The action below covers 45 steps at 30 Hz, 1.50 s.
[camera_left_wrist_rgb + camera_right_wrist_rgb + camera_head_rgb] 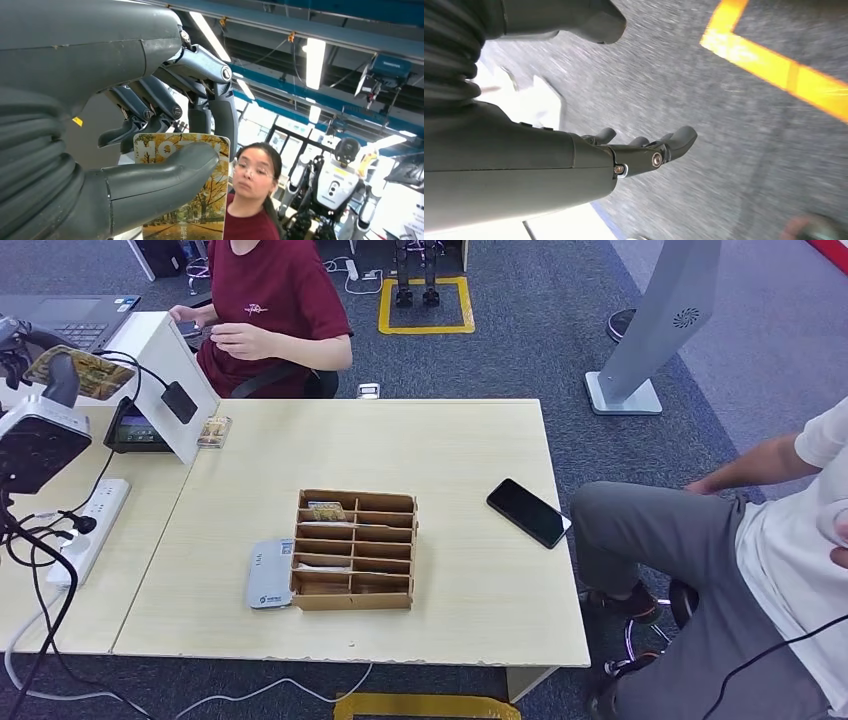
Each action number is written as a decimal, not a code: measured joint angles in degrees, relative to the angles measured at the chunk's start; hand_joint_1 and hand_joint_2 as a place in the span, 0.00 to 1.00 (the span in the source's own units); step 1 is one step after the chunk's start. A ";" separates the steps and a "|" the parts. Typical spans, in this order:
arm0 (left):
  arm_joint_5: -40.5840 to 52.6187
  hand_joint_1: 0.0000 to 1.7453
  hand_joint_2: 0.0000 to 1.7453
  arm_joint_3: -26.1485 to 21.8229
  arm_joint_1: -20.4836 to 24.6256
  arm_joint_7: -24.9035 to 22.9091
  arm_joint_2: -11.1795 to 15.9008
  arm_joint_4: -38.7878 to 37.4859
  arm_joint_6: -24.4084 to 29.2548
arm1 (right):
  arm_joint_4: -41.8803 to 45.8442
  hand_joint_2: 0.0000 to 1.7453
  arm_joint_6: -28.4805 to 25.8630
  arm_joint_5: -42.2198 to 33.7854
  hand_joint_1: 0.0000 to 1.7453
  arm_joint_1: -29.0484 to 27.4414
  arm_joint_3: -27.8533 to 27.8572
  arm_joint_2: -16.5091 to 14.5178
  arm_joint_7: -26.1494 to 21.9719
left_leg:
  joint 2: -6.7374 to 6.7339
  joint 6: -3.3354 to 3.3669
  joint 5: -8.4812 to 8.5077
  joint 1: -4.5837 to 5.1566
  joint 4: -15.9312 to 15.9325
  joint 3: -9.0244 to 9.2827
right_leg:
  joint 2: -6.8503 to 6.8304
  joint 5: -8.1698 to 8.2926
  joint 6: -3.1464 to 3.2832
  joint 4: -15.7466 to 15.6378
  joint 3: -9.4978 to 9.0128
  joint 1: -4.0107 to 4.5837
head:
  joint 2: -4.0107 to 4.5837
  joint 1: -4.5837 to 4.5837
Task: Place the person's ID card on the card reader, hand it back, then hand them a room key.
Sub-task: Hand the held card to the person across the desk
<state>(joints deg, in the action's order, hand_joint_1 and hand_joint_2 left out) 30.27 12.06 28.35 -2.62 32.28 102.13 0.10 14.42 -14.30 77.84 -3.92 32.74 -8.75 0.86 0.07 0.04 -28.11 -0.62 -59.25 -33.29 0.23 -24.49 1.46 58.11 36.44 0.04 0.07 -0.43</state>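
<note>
While pinched in left hand: room key ("HOTEL" partly readable); right hand empty, outstretched.

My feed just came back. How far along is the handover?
In hand: the left hand holds a card printed with yellow trees, raised at the table's far left, where the head view also shows it. It looks like a room key rather than an ID, so the reader step may be done; the pictures can't confirm. Left: passing it to the person in red. The right hand hangs open.
</note>
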 joint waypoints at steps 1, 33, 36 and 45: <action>-0.02 1.00 1.00 -0.12 0.07 -0.51 0.38 0.26 0.00 | 2.62 1.00 2.24 0.72 0.00 -0.98 1.59 -0.30 0.67 | 0.01 0.00 0.00 0.00 0.00 -0.02 | -0.01 0.00 0.00 0.00 0.00 0.00 | 0.00 0.01; 40.89 1.00 1.00 5.54 13.34 -4.14 -6.69 -23.87 13.42 | 4.78 1.00 1.43 11.20 0.00 1.18 4.52 -1.87 -5.43 | -0.03 0.00 0.10 0.05 -0.07 -0.01 | 0.06 0.14 -0.06 -0.04 0.04 -0.03 | 0.00 0.08; 42.12 1.00 1.00 7.18 14.54 -3.62 -9.14 -28.10 13.72 | 2.35 1.00 2.47 10.30 0.00 2.93 4.49 -0.33 -4.69 | -0.08 0.02 0.11 0.06 -0.09 -0.01 | 0.11 0.20 -0.12 -0.05 0.04 -0.05 | 0.01 0.09; 41.62 0.99 1.00 9.36 15.07 -1.33 -13.11 -35.41 15.34 | -1.05 1.00 3.90 9.43 0.00 5.11 4.59 2.06 -5.01 | -0.14 0.04 0.11 0.06 -0.14 -0.05 | 0.26 0.21 -0.13 -0.05 0.10 -0.06 | 0.01 0.13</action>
<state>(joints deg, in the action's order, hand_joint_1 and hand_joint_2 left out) 71.89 21.43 43.42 -3.96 19.17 66.72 15.44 13.37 -10.40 87.27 1.19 37.33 -6.68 -4.15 -0.08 0.08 -28.00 -0.56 -59.39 -33.34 0.48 -24.27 1.33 58.06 36.54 -0.01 0.08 -0.31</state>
